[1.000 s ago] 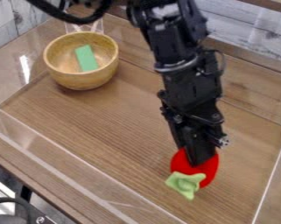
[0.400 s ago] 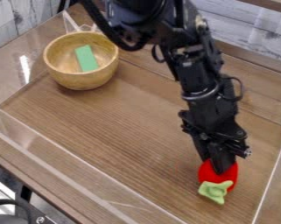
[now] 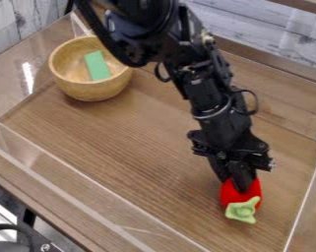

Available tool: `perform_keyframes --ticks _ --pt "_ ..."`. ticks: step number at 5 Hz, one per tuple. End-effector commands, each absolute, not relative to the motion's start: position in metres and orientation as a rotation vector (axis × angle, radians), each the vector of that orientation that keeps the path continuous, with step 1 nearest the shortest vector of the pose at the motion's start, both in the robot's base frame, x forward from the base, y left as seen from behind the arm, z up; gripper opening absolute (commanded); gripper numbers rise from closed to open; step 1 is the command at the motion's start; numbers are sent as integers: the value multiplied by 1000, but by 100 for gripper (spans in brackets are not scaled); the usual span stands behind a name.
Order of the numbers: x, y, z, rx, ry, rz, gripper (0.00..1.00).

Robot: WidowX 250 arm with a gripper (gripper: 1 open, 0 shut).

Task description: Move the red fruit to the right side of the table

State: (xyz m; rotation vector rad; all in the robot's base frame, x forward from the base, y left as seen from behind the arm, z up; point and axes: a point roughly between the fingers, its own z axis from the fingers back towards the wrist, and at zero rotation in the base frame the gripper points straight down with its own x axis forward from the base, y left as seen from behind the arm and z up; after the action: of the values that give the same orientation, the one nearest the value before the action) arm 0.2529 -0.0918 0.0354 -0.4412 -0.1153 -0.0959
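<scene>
The red fruit (image 3: 242,197), a small strawberry with a light green leafy cap, sits low at the right end of the brown wood-grain table (image 3: 121,148), close to the clear acrylic wall. My black gripper (image 3: 238,179) points steeply down from above and is shut on the fruit's upper red part. The leafy cap sticks out below the fingers toward the front. Whether the fruit rests on the tabletop or hangs just above it is not clear.
A wooden bowl (image 3: 66,83) holding a flat green rectangular piece (image 3: 95,66) stands at the back left. Low clear acrylic walls (image 3: 299,221) edge the table, one just right of the fruit.
The gripper carried the red fruit to the right, toward the right wall, and lower toward the tabletop. The arm stretched out further over the table. The bowl stayed put.
</scene>
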Motion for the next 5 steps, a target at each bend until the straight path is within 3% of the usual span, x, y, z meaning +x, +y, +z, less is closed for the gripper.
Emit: perform_keyframes --ticks 1,5 --pt "255 -86 41 -442 -152 -58 100" --pt "257 -85 49 -455 -147 -3 100"
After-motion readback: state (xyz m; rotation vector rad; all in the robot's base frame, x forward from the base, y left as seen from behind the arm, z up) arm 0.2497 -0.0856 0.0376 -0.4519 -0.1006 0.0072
